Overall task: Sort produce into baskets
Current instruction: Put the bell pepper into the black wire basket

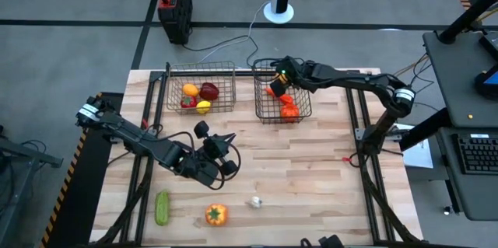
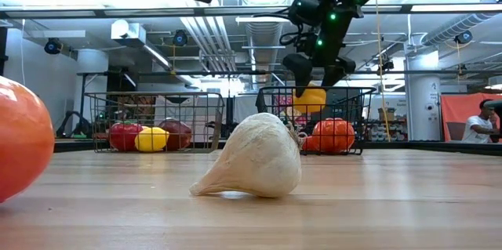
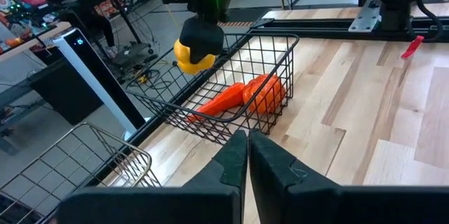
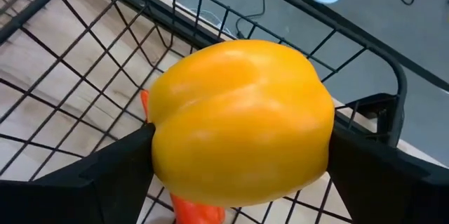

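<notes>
Dark left gripper (image 1: pixel 230 139) hovers mid-table, jaws together. Left wire-mesh basket (image 1: pixel 201 70) holds four pieces of produce. Over the right wire-mesh basket (image 1: pixel 299 114), the right gripper (image 1: pixel 278 85) clasps a yellow pepper (image 4: pixel 238 122) between wide-set fingers, above a carrot (image 3: pixel 219 102).

Bright, even light from the ceiling lamps (image 2: pixel 235 85) (they glare white in my low view); soft shadows on the counter (image 1: pixel 311 162), and the near orange fruit (image 2: pixel 20 140) blurs.

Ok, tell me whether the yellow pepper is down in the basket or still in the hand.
Still in the right hand: the yellow pepper sits between its fingers above the right basket.
</notes>
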Robot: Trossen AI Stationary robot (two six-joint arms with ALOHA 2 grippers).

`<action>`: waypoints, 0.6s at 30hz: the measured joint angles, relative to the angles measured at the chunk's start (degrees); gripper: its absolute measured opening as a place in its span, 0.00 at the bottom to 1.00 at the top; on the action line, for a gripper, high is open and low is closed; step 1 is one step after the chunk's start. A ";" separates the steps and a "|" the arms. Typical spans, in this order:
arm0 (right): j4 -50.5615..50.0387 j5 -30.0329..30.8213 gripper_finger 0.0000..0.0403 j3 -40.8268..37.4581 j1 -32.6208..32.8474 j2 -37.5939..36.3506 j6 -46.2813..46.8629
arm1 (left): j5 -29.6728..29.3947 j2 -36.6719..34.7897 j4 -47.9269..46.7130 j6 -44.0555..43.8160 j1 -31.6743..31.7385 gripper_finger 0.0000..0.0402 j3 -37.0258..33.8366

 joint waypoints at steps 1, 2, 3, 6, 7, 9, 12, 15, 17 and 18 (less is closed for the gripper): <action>0.02 0.00 0.91 0.13 0.00 0.00 0.04 | 0.00 0.00 0.00 -0.08 0.00 0.00 0.00; 0.03 0.01 0.91 0.24 0.00 0.00 0.28 | 0.00 0.00 0.00 -0.13 0.00 0.00 0.00; 0.04 -0.01 0.91 0.27 0.00 0.00 0.48 | 0.00 0.00 0.00 -0.14 0.00 0.00 0.00; 0.04 0.01 0.91 0.27 0.00 0.00 1.05 | 0.00 0.00 0.00 -0.16 -0.07 0.00 0.00; 0.04 0.01 0.92 0.27 0.00 0.00 1.03 | 0.00 0.00 0.00 -0.16 -0.07 0.00 0.00; 0.67 0.01 0.92 0.27 0.01 0.00 0.85 | 0.00 0.00 0.02 -0.16 -0.11 0.00 0.00; 0.91 0.02 0.92 0.23 0.02 0.00 0.16 | 0.00 0.00 0.01 -0.16 -0.13 0.00 0.00; 1.21 0.45 0.92 0.23 0.02 0.00 2.47 | 0.00 0.00 0.00 -0.16 -0.17 0.00 -0.02; 1.67 0.47 0.92 0.17 0.02 -0.02 2.87 | 0.00 0.00 0.00 -0.16 -0.26 0.00 -0.02; 2.09 0.47 0.92 0.12 0.02 -0.02 2.89 | 0.00 0.00 0.00 -0.16 -0.26 0.00 -0.02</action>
